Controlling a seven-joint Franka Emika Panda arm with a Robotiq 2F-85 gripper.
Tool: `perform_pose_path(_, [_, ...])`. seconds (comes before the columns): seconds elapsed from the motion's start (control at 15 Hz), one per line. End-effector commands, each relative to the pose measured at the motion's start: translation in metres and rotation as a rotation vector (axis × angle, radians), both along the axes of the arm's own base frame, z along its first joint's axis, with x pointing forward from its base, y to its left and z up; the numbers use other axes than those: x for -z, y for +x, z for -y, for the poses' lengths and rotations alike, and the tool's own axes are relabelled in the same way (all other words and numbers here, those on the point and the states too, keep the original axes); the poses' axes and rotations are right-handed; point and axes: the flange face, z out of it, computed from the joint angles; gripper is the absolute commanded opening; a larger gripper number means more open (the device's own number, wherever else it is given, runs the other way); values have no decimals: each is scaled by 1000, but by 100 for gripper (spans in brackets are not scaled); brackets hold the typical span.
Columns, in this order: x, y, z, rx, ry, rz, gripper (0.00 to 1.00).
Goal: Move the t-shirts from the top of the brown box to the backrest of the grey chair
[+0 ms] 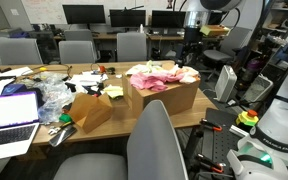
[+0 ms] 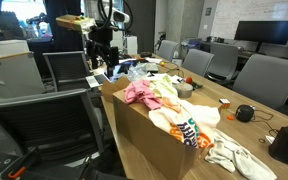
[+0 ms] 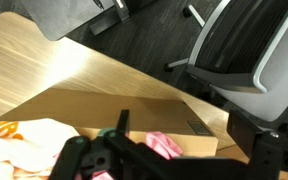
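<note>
A heap of t-shirts, pink, white and cream, lies on top of the brown box on the wooden table; both also show in an exterior view, the shirts on the box. My gripper hangs open and empty above the box's end, apart from the shirts; it also shows in an exterior view. In the wrist view my fingers stand wide apart over a pink shirt and the box's side. A grey chair stands just off the table's corner.
A large grey chair stands in front of the table. A smaller open brown box, a laptop and plastic bags lie beside the big box. More chairs and monitors line the back. A chair stands beside the box.
</note>
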Motion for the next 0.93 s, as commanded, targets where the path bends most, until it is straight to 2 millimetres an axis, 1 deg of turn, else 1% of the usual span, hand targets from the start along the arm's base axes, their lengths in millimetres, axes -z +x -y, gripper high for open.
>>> perform_pose_path(0.0, [2, 19, 47, 141, 33, -8, 100])
perform_pose_path(0.13, [11, 18, 69, 212, 53, -22, 100])
perform_pose_path(0.33, [30, 9, 100, 322, 82, -49, 100])
perform_pose_path(0.6, [52, -2, 135, 471, 86, -67, 100])
perform_pose_path(0.87, [69, -10, 168, 624, 97, -52, 100])
